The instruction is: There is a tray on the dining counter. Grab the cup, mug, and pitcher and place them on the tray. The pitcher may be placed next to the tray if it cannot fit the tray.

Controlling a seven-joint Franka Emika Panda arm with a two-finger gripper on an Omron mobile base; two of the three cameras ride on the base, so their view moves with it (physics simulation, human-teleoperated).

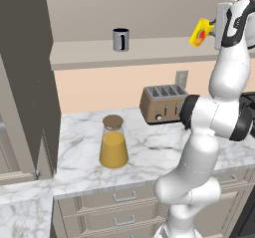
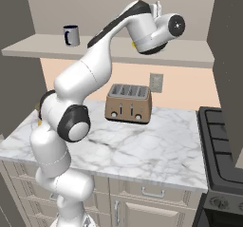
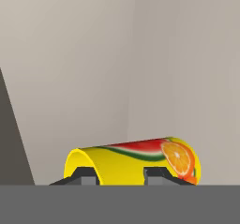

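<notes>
- The gripper [image 3: 121,176] clasps the yellow cup [image 3: 136,161], lifted and tilted above the shelf [image 1: 149,50] in the left base view.
- That view also catches the pitcher [image 1: 114,142] on the marble counter [image 1: 154,147].
- The mug [image 2: 71,35] stands on the shelf; a toaster [image 2: 128,103] sits by the wall.

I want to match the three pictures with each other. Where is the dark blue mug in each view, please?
Left base view: the mug stands on the high shelf, left of centre, near the top.
Right base view: the mug is upper left, at the shelf's left end.
Hand view: this camera faces a wall corner, with the yellow cup gripped at the bottom.
Shared landmark: the toaster below the shelf.
</notes>
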